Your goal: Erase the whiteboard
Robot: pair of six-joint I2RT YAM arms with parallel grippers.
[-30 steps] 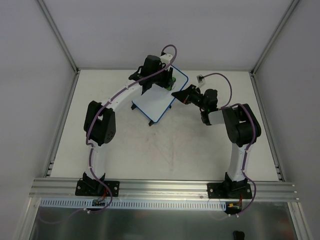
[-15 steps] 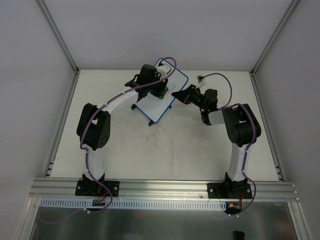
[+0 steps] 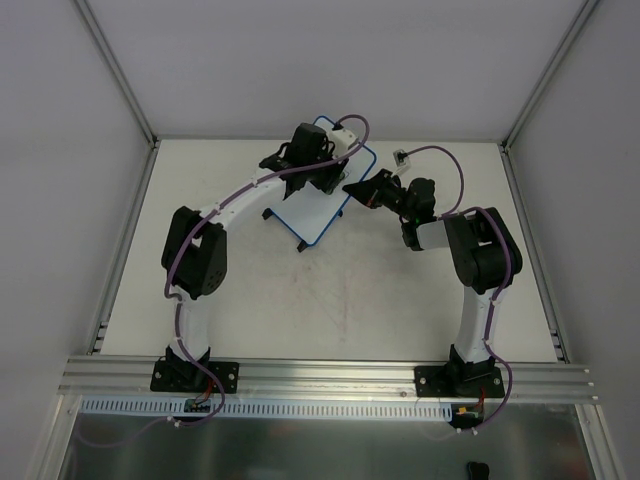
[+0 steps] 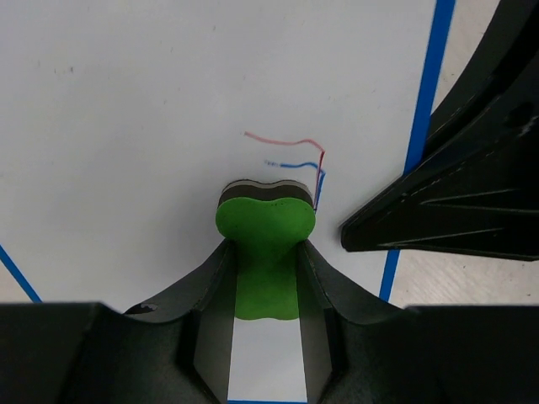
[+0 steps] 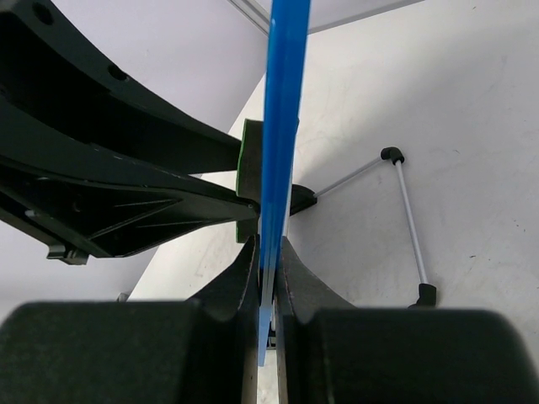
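Top view, whiteboard: small flat white rectangular board with a thin blue rim (image 3: pixel 318 212); stood at an angle toward the far side of the pale surface (image 3: pixel 350 300), between the tips of the two arms.
Top view, left arm: white and black arm (image 3: pixel 215 215); reached over the far half of the board, with the jaws hidden beneath the wrist.
Top view, right arm: white and black arm (image 3: pixel 480 250); bent in from the right, jaws at the board's right rim.
Left wrist view, left jaws: clenched on a green foam eraser block with a dark felt base (image 4: pixel 265 223).
Left wrist view, eraser: held flat against the board's white face (image 4: pixel 126 109).
Left wrist view, marks: thin wavy red line (image 4: pixel 282 139) and short blue line (image 4: pixel 295 165); lay just beyond the eraser, running down to its right corner.
Left wrist view, right jaws: showed as a black wedge at the blue rim on the right.
Right wrist view, right jaws: clamped tight on the blue rim (image 5: pixel 282 101), seen edge-on.
Right wrist view, eraser: green sliver (image 5: pixel 248 151); sat against the board's left face, in the left jaws.
Right wrist view, board's stand: thin wire leg with small black feet (image 5: pixel 408 219); rested on the surface (image 5: pixel 455 101) to the right of the rim.
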